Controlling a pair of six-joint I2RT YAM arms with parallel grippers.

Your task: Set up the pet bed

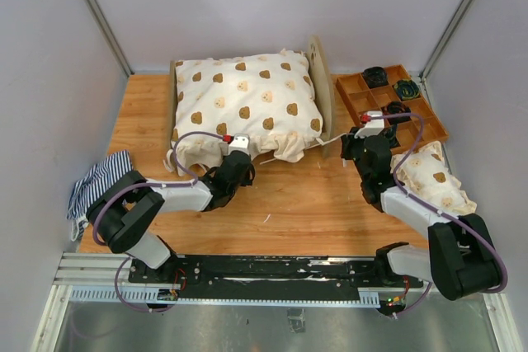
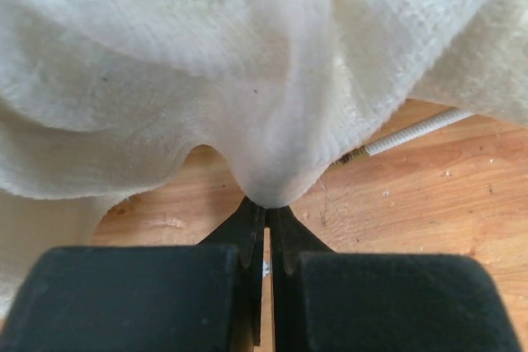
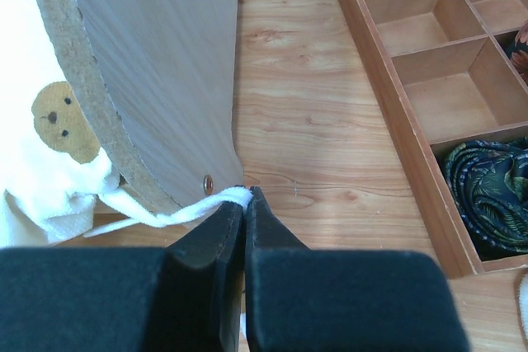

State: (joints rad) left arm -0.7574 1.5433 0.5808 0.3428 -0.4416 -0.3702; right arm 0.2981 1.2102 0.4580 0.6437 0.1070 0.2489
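Resting on the far half of the wooden counter (image 1: 305,195), the light plywood pet bed (image 1: 317,72) stands with its rounded headboard at the right end, close to the left side of a brown wooden tray with square compartments (image 1: 360,103). A cream padded cover printed with brown bear faces (image 1: 243,100) lies over the whole bed, so the mattress under it cannot be seen. The cover's near edge hangs down over the front of the frame to the counter.

The left fingers (image 2: 257,213) are at that near edge, toward the bed's left half. They are closed tight on a small fold of the cream cover, and the fabric gathers down to a point at their tips. A white cord lies on the wood just to the right of the fold.

The right fingers (image 3: 254,204) are raised above the counter at the near corner of the headboard. They are pressed together on the end of a thin white cord (image 3: 165,216), which runs left along the foot of the headboard toward the bunched corner of the cover. A small brass screw head shows in the board just above the cord.

The tray's nearest compartment holds a dark patterned roll of cloth (image 3: 487,195), and the compartments beside it show bare wood. A small cream bear-print cushion (image 1: 433,175) lies at the right edge of the counter beside the right arm. A navy-and-white striped cloth (image 1: 99,179) is crumpled at the left edge, well apart from the bed.
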